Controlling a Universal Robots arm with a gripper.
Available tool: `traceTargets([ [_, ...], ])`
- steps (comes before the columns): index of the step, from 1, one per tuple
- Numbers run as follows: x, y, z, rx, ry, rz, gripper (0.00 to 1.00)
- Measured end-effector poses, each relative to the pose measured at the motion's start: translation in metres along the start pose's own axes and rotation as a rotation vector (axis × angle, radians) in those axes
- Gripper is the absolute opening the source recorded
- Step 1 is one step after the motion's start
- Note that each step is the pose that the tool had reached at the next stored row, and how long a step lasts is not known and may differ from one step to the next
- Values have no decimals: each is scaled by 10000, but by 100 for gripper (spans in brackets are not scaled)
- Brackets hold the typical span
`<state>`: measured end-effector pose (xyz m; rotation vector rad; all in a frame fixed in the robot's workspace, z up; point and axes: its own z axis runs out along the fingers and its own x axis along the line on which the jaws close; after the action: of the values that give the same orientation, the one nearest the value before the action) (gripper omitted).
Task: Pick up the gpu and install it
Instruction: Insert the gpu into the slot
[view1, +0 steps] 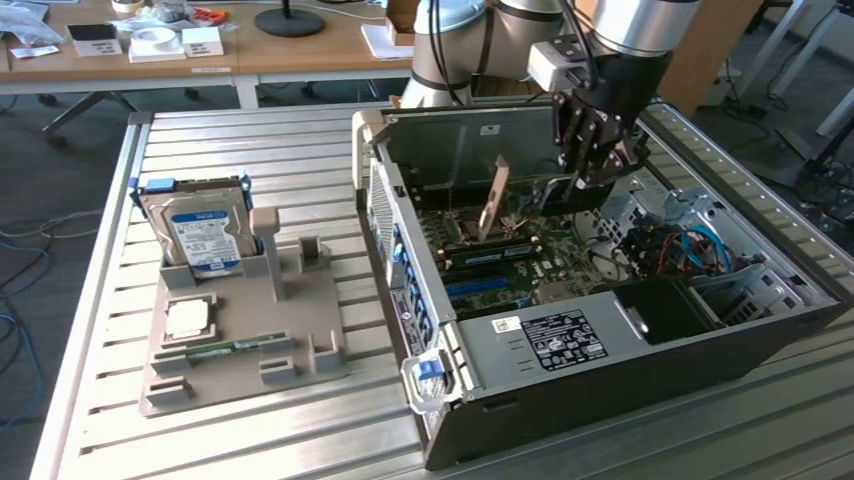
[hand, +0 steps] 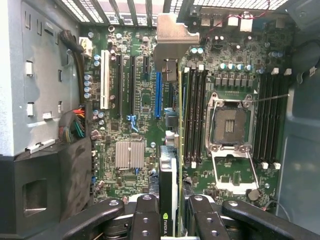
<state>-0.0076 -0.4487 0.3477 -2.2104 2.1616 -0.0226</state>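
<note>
Install step's in hand: the gripper (hand: 170, 222) is closed on the gpu (hand: 169, 170), holding it upright inside the case (view1: 641, 350) over the motherboard (hand: 135, 125), just beside the blue slot (hand: 158, 95) — I'd guess seating it needs the card edge dead square with a slot.

slatted aluminium tabletop (view1: 254, 135): grey parts holder (view1: 220, 385) toward the exterior view's left; open computer case (view1: 667, 365) on its side at the right, apart from it.
</note>
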Motion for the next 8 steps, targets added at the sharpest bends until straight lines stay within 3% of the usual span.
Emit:
traceTargets([
  [8, 1, 23, 42, 3, 1, 0, 27],
])
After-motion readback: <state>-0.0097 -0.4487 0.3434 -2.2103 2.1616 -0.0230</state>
